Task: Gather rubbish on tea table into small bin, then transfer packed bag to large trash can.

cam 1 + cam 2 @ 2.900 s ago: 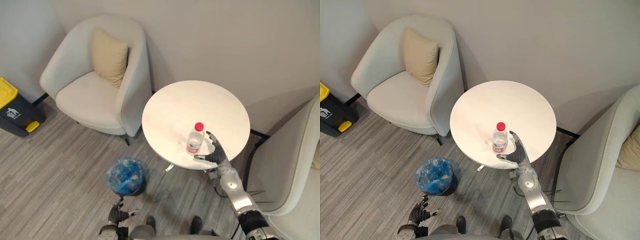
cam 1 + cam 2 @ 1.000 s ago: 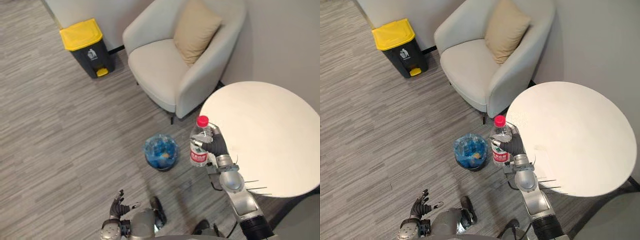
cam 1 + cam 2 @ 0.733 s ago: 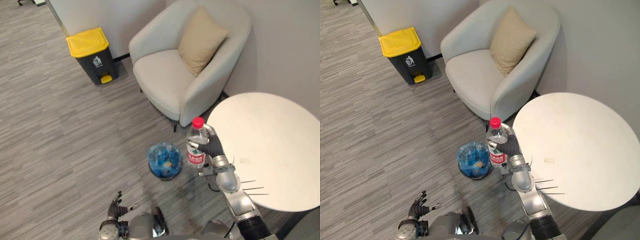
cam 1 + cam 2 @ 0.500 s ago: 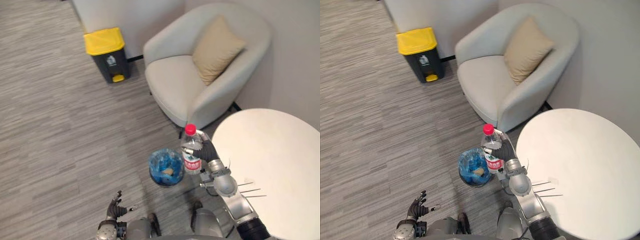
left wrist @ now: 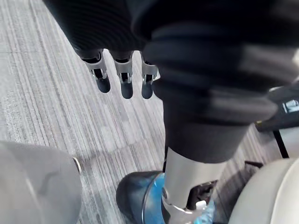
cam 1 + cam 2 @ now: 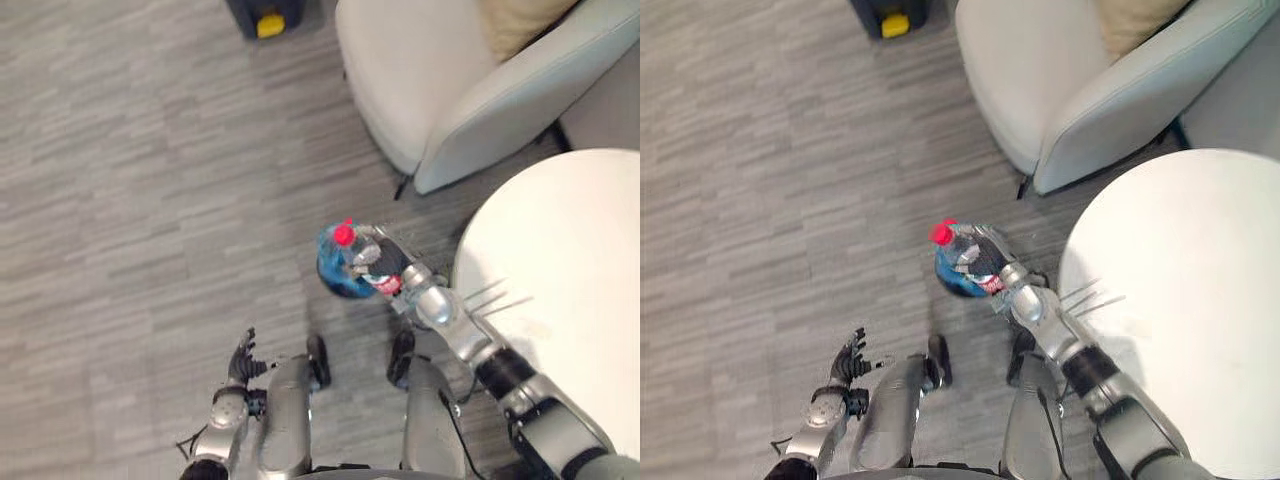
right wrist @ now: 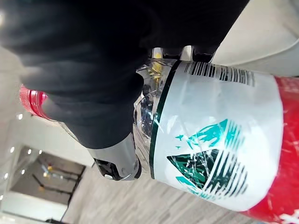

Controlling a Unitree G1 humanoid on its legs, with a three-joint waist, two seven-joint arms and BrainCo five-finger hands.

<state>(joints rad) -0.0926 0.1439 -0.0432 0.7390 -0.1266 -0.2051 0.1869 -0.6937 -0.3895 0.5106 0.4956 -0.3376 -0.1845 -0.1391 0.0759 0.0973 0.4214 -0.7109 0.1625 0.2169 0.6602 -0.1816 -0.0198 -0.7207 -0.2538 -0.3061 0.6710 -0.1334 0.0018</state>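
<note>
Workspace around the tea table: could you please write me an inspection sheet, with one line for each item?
Surface: round white tea table, partly in view.
Job's things: red-capped bottle tilted in the right hand, overlapping the blue-lined small bin in the head views; dark large trash can at the top edge, yellow pedal showing.
Clutter: nothing seen.
Hands: right hand curled round the bottle; left hand open, low beside the robot.
Cables: thin black cable by the robot's right leg.
Surroundings: grey plank floor; light armchair with a tan cushion.
</note>
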